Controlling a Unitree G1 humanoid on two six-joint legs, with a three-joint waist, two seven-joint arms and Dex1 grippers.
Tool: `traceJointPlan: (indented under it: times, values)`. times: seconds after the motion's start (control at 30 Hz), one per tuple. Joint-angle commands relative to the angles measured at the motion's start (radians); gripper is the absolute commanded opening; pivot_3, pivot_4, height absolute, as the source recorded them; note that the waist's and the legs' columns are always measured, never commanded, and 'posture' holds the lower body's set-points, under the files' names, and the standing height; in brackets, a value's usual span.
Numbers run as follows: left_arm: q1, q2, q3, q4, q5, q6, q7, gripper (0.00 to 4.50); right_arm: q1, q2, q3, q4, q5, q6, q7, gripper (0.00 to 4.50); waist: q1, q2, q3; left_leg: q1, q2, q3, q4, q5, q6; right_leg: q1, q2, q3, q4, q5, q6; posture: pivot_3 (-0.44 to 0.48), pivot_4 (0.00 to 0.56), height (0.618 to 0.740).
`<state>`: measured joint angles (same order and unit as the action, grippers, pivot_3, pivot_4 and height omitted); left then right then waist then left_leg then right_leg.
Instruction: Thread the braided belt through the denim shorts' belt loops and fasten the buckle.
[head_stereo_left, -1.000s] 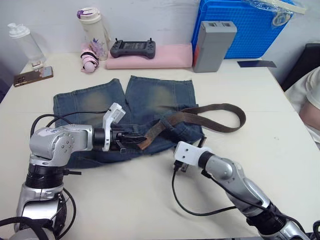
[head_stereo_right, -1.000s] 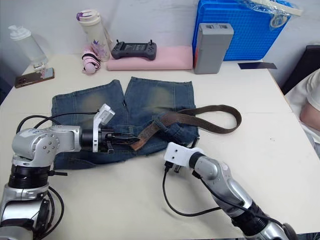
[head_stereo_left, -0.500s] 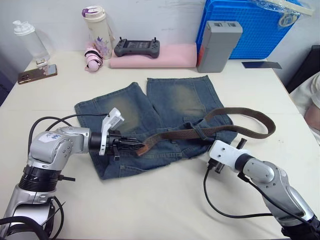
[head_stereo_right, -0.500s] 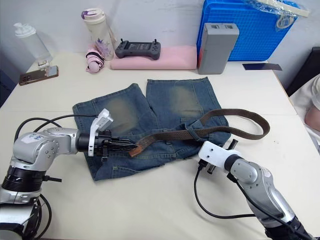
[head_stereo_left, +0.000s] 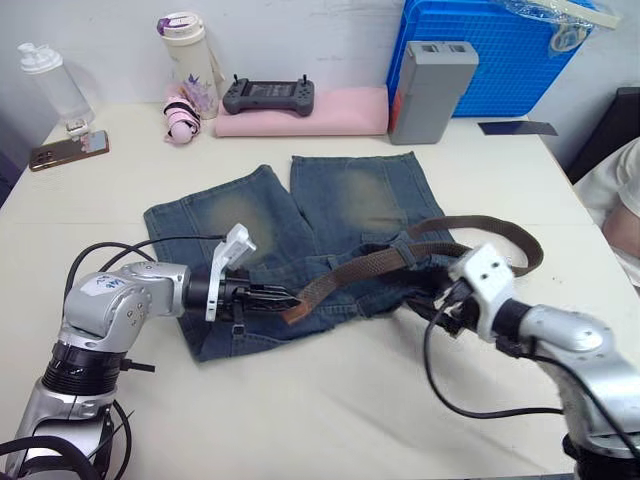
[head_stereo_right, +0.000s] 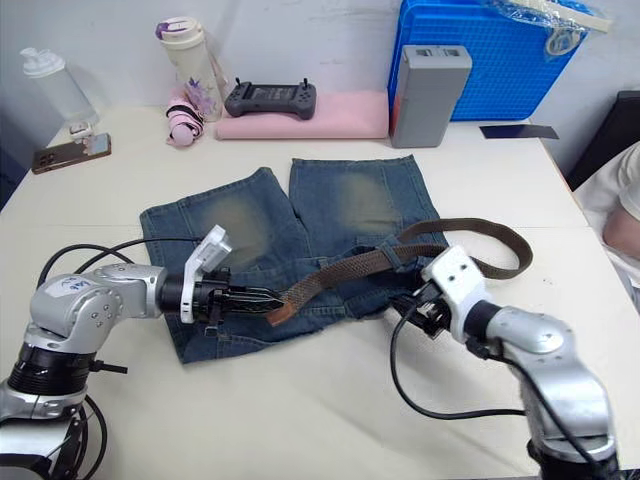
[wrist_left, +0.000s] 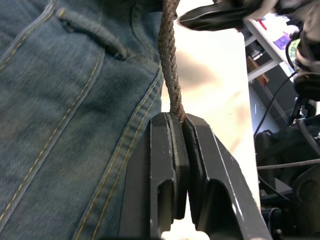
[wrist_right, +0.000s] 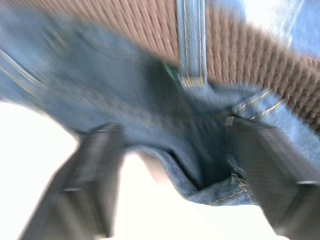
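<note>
Since half a second ago, the right gripper (head_stereo_left: 448, 300) has opened and come up at the waistband corner of the denim shorts (head_stereo_left: 350, 205), and the shorts look bunched up a bit more under the belt. The left gripper (head_stereo_left: 283, 300) stays put, and its black fingers (wrist_left: 172, 165) are pressed tight on the tan tip of the braided belt (head_stereo_left: 365, 266), so it is pinching the belt. The right gripper's two fingers are spread wide, one on each side of a fold of denim, and they hold nothing yet. The shorts lie flat near the middle of the table (head_stereo_left: 300, 400), with the legs pointing to 12 o'clock and the waistband toward 6 o'clock. The belt runs from the left gripper across the waistband toward 3 o'clock, then curls in a big loop at the right side of the shorts. A belt loop (wrist_right: 191, 47) has the brown strap passing under it, so at least one loop is done. I cannot make out the buckle. I think the job is at the threading step, with the fastening not yet begun. Next, the right gripper should likely close on the denim to hold it down, so the left gripper can pull the belt on through.
</note>
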<state>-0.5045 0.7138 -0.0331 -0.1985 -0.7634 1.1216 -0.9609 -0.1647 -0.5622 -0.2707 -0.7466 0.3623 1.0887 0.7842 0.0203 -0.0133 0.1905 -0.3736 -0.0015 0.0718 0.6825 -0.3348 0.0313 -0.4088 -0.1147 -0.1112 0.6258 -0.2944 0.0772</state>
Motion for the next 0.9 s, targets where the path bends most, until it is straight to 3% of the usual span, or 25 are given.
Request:
traceJointPlan:
  times: [0.03,0.1,0.17,0.3,0.4,0.53,0.73,0.9]
  values:
    - [-0.024,-0.026,0.035,-0.032,-0.061,0.016,-0.006,0.0,-0.056,0.067,-0.164,-0.081,0.348,0.269,0.076,4.44,0.0,0.0,0.0,0.0,0.0,-0.001,0.0,0.0,0.0,0.0,0.0,0.0,0.0,0.0,0.0,0.0,0.15,0.724]
    - [-0.029,-0.042,0.028,-0.039,-0.073,0.027,-0.003,0.0,-0.106,0.176,-0.193,-0.074,0.433,0.392,0.02,4.44,-0.003,0.0,0.0,0.0,0.0,-0.001,0.0,0.0,0.0,0.0,0.0,0.0,0.0,0.0,0.0,0.0,0.15,0.724]
    - [-0.031,-0.056,0.018,-0.042,-0.078,0.034,0.002,0.0,-0.157,0.355,-0.212,-0.046,0.457,0.497,-0.08,4.44,-0.011,0.0,0.0,0.0,0.001,-0.001,0.0,0.0,0.0,0.0,0.0,0.0,0.001,0.0,0.0,0.0,0.15,0.724]
    - [-0.038,-0.074,0.007,-0.042,-0.079,0.038,0.007,0.0,-0.134,0.599,-0.224,0.021,0.53,0.526,-0.272,4.44,-0.022,0.0,0.0,0.0,0.0,-0.001,-0.001,0.0,-0.001,-0.001,0.0,0.001,0.002,0.0,-0.001,0.0,0.15,0.724]
    - [-0.041,-0.076,0.013,-0.044,-0.087,0.045,0.01,0.0,-0.115,0.714,-0.274,0.086,0.579,0.526,-0.394,4.44,-0.024,0.0,0.0,0.0,-0.001,-0.001,-0.002,0.0,0.0,-0.002,0.0,0.002,0.002,0.0,-0.001,0.0,0.15,0.724]
    - [-0.034,-0.064,0.022,-0.047,-0.092,0.047,0.006,0.0,-0.11,0.785,-0.355,0.135,0.685,0.526,-0.499,4.44,-0.024,0.001,0.0,-0.001,-0.002,-0.001,-0.002,0.0,0.0,-0.002,0.0,0.003,0.002,0.0,-0.001,0.0,0.15,0.724]
    - [-0.042,-0.053,0.038,-0.03,-0.096,0.046,0.007,0.0,-0.075,0.79,-0.396,0.205,0.877,0.474,-0.639,4.44,-0.032,0.001,0.001,-0.001,-0.001,-0.001,-0.002,0.0,-0.001,-0.002,0.0,0.004,0.002,0.0,-0.001,0.0,0.15,0.724]
    - [-0.036,-0.048,0.034,-0.036,-0.097,0.046,0.003,0.0,-0.056,0.744,-0.312,0.289,1.178,0.261,-0.871,4.44,-0.046,0.002,0.001,0.0,-0.001,-0.001,-0.002,0.0,-0.001,-0.003,0.0,0.004,0.002,0.0,-0.001,0.0,0.15,0.724]
